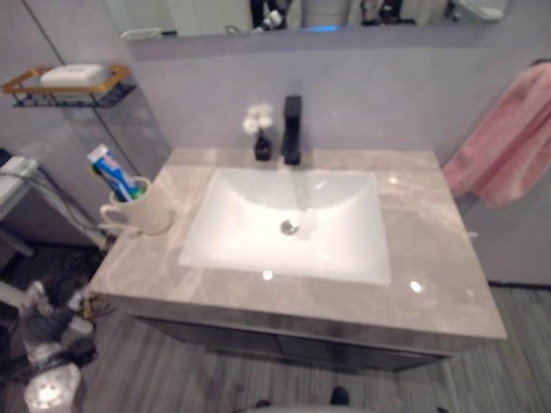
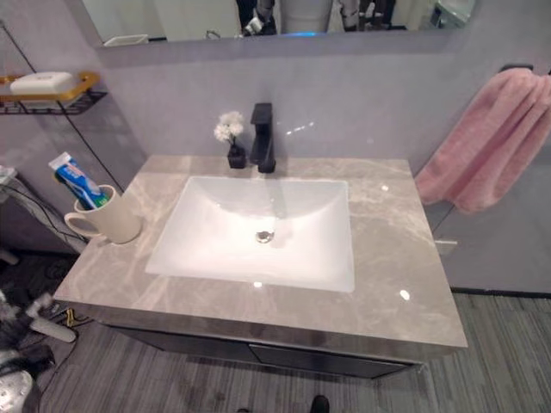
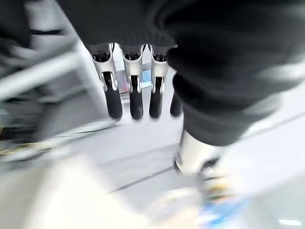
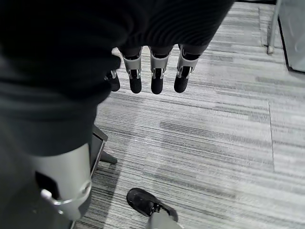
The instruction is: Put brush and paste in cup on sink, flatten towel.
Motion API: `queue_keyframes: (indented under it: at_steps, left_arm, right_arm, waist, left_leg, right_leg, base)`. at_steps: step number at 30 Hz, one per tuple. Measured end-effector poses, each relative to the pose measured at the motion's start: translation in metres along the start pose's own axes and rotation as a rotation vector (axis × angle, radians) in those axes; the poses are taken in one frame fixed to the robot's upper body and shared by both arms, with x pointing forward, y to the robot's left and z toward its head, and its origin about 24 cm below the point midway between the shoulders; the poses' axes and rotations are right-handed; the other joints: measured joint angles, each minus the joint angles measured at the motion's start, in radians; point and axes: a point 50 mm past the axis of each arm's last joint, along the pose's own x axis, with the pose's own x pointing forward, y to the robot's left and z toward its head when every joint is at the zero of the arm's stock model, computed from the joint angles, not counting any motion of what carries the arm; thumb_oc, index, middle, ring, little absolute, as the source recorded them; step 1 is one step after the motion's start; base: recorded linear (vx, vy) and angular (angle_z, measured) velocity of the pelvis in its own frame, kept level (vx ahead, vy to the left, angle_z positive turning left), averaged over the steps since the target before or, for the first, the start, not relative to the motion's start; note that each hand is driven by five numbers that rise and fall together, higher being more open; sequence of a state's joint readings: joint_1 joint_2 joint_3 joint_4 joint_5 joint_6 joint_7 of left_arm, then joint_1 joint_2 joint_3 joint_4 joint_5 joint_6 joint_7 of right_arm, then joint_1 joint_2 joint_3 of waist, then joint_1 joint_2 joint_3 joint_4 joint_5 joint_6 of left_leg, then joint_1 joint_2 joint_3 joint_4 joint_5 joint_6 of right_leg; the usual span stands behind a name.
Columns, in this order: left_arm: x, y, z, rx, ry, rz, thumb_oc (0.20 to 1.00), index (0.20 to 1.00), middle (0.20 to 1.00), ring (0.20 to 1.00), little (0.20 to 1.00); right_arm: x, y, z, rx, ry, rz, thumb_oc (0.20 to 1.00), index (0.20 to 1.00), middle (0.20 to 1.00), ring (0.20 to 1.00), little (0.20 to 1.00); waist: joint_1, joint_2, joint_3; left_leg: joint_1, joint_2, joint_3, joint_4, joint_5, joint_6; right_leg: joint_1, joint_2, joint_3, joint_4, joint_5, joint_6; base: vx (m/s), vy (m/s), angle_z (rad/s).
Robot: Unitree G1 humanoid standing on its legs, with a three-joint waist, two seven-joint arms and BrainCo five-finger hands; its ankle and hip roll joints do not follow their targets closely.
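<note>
Left hand reaches level, right hangs, both with fingers straight; paste point(image 2: 79, 183), perhaps brush too, stands in cup point(image 2: 112, 219).

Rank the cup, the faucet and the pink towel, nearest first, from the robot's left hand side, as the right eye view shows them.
1. Cup, on the counter at its left edge, holding the toothpaste.
2. Faucet, back centre.
3. Pink towel, hanging at far right.

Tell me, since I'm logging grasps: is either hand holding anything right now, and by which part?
Nothing is held. The left hand reaches level and the right hand hangs, both with straight fingers and nothing between them; the toothpaste stands in the cup.
</note>
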State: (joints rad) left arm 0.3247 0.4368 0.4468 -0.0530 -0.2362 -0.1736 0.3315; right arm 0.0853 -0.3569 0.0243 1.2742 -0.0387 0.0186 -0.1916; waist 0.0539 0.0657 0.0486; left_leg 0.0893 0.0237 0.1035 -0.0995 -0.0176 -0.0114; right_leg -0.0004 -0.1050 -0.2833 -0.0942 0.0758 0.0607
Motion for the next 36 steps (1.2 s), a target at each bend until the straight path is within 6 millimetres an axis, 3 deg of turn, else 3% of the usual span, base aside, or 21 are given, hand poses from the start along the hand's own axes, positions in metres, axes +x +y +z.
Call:
queue_keyframes:
  at_steps: [1,8,10,12,14,18,22,36]
  left_arm:
    - [0.003,-0.001,0.007,-0.004,-0.03,-0.004,0.2,0.2,0.2,0.2,0.2]
    - [0.008,-0.028,0.035,-0.109,-0.156,-0.147,0.2,0.2,0.2,0.2,0.2]
    - [0.008,-0.034,0.035,-0.14,-0.143,-0.18,0.2,0.2,0.2,0.2,0.2]
    - [0.0,-0.058,0.03,-0.25,-0.082,-0.317,0.2,0.2,0.2,0.2,0.2]
    - [-0.007,-0.069,0.021,-0.282,-0.026,-0.393,0.2,0.2,0.2,0.2,0.2]
    - [-0.012,-0.064,-0.007,-0.29,0.126,-0.415,0.2,0.2,0.2,0.2,0.2]
    - [-0.019,-0.053,-0.032,-0.248,0.237,-0.392,0.2,0.2,0.2,0.2,0.2]
    - [-0.009,-0.038,-0.047,-0.174,0.309,-0.367,0.2,0.2,0.2,0.2,0.2]
  right_arm:
    - [0.0,0.0,0.0,0.0,0.001,0.001,1.0,1.0,1.0,1.0,1.0]
    - [0.0,0.0,-0.002,-0.001,0.006,0.005,1.0,1.0,1.0,1.0,1.0]
    - [0.0,0.001,-0.001,0.0,0.004,0.008,1.0,1.0,1.0,1.0,1.0]
    - [0.0,0.002,-0.001,-0.002,0.004,0.019,1.0,1.0,1.0,1.0,1.0]
    - [0.0,0.002,0.0,0.003,0.0,0.022,1.0,1.0,1.0,1.0,1.0]
    - [0.0,0.002,-0.002,0.019,0.004,0.033,1.0,1.0,1.0,1.0,1.0]
    - [-0.002,0.002,-0.019,0.013,0.051,0.036,1.0,1.0,1.0,1.0,1.0]
    - [-0.002,0.0,-0.014,0.02,0.033,0.029,1.0,1.0,1.0,1.0,1.0]
  waist:
    - [0.001,0.0,0.0]
    - [-0.009,0.002,-0.008]
    - [-0.012,0.003,-0.01]
    - [-0.018,0.004,-0.013]
    - [-0.023,0.005,-0.013]
    - [-0.042,0.01,-0.012]
    - [-0.048,0.014,-0.012]
    - [-0.052,0.017,-0.012]
  left_leg:
    - [0.0,0.0,0.0,0.0,0.0,0.0]
    - [0.002,-0.001,0.014,0.0,0.001,-0.001]
    - [0.002,-0.001,0.02,0.0,0.0,-0.002]
    - [0.001,-0.002,0.026,0.0,0.0,-0.002]
    - [0.001,-0.003,0.031,0.0,0.0,-0.002]
    - [-0.001,-0.002,0.049,0.0,-0.001,-0.002]
    - [-0.002,-0.003,0.059,0.0,-0.002,-0.003]
    - [-0.003,-0.002,0.077,-0.003,-0.004,-0.003]
  right_leg:
    - [0.0,0.0,0.0,0.0,0.0,0.0]
    - [-0.004,0.001,0.014,0.0,0.004,-0.005]
    - [-0.008,0.001,0.019,0.0,0.005,-0.004]
    - [-0.012,0.001,0.026,0.0,0.008,-0.003]
    - [-0.015,0.001,0.032,0.0,0.009,-0.003]
    - [-0.025,0.003,0.049,0.0,0.009,-0.002]
    - [-0.032,0.003,0.06,0.0,0.012,-0.001]
    - [-0.04,0.006,0.076,0.0,0.017,-0.004]
  base:
    - [0.0,0.0,0.0]
    - [0.01,0.003,-0.05]
    - [0.01,0.005,-0.09]
    - [0.01,0.006,-0.09]
    - [0.01,0.012,-0.09]
    - [0.01,0.017,-0.13]
    - [0.02,0.012,-0.07]
    - [0.01,0.001,-0.03]
